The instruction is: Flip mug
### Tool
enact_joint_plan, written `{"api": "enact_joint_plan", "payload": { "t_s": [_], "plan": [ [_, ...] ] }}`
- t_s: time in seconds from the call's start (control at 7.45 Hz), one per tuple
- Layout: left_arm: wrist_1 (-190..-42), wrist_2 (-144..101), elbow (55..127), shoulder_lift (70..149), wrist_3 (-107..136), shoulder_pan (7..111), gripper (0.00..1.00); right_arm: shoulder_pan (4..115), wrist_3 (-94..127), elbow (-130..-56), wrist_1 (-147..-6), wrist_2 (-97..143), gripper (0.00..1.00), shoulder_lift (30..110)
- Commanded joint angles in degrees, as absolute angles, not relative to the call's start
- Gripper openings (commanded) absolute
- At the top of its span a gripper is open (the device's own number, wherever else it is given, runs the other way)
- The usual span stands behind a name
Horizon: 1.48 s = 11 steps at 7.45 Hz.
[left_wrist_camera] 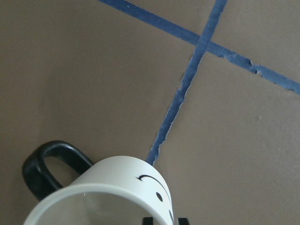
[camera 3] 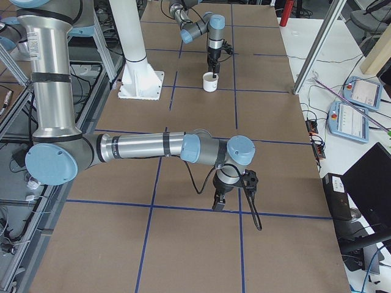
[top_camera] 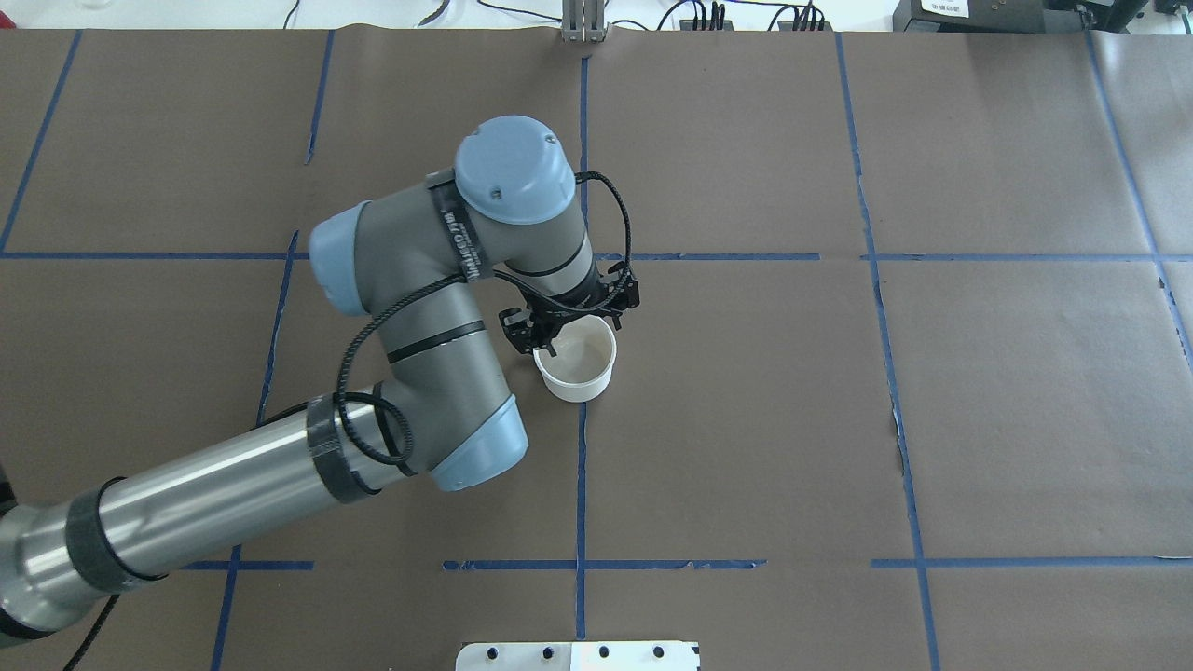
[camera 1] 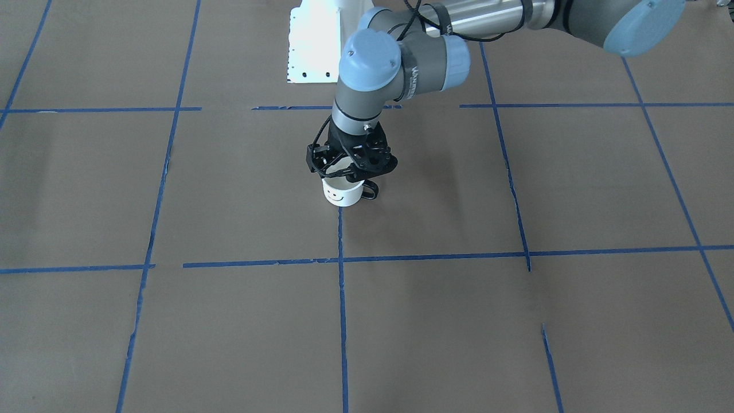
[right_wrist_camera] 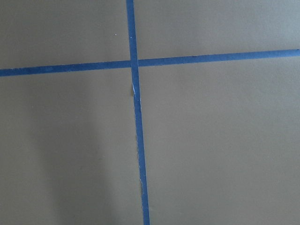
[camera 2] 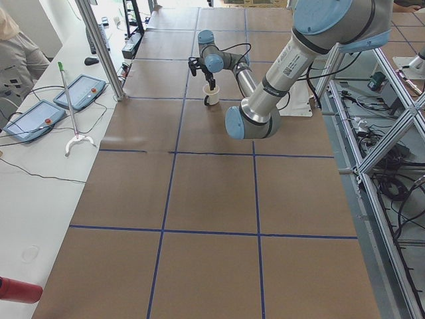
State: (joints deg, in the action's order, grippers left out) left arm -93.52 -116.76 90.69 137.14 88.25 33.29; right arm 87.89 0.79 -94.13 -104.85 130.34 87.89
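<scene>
The white mug point(camera 1: 343, 194) with a black smiley face and a black handle point(camera 1: 371, 190) stands upright, mouth up, near the table's middle point(top_camera: 580, 368). My left gripper point(camera 1: 348, 175) points down over it. Its fingertips straddle the mug's wall at the rim, one inside point(top_camera: 550, 349), and are opening. The left wrist view shows the mug point(left_wrist_camera: 126, 187) close below, with the handle point(left_wrist_camera: 44, 164) at the left. My right gripper point(camera 3: 218, 204) hangs well above bare table far from the mug point(camera 3: 211, 82). It is open.
Brown paper with blue tape lines point(top_camera: 580, 485) covers the table. The white robot base plate point(camera 1: 312, 43) is behind the mug. Teach pendants point(camera 2: 80, 93) and a white tool point(camera 2: 74, 139) lie on a side bench.
</scene>
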Motion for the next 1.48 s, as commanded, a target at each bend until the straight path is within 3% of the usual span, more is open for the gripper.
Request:
{"api": "enact_joint_plan", "payload": {
  "t_s": [0.0, 0.54, 0.8, 1.07, 1.34],
  "plan": [
    [-87.30, -119.86, 105.06, 127.40, 73.21, 40.65, 1.00, 87.89, 0.79, -94.13, -104.85, 130.34, 1.00, 87.89],
    [-88.33, -120.59, 113.10, 103.95, 38.95, 56.11, 1.00, 87.89, 0.79, -94.13, -104.85, 130.34, 1.00, 87.89],
    [-89.03, -123.55, 112.24, 93.40, 19.53, 67.80, 1.00, 87.89, 0.79, -94.13, -104.85, 130.34, 1.00, 87.89],
    [-89.12, -129.78, 105.34, 85.73, -6.40, 83.86, 1.00, 87.89, 0.79, -94.13, -104.85, 130.34, 1.00, 87.89],
    [-97.16, -129.99, 97.94, 82.46, -10.10, 91.64, 1.00, 87.89, 0.79, -94.13, -104.85, 130.34, 1.00, 87.98]
  ]
}}
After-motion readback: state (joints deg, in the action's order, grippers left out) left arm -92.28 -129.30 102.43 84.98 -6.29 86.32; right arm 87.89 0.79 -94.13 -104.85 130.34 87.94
